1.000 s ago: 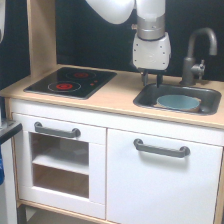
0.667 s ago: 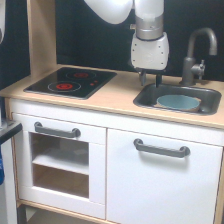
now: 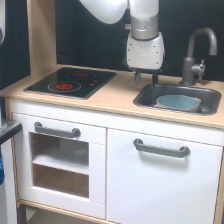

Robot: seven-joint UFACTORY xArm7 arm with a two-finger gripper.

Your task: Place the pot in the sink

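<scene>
The light blue-grey pot (image 3: 178, 102) rests inside the dark grey sink (image 3: 148, 96), toward the basin's right half in the exterior view. My gripper (image 3: 145, 79) hangs above the sink's back left corner, to the left of the pot and clear of it. Its two dark fingers point down with a small gap between them and hold nothing.
A grey faucet (image 3: 197, 55) rises behind the sink. The black stovetop (image 3: 70, 82) with red rings lies on the countertop (image 3: 115, 97) to the exterior view's left. Below are white cabinet doors with grey handles (image 3: 161, 148). A wooden post (image 3: 41, 35) stands at back left.
The arm has shifted a little left; the pot stays still in the sink.
</scene>
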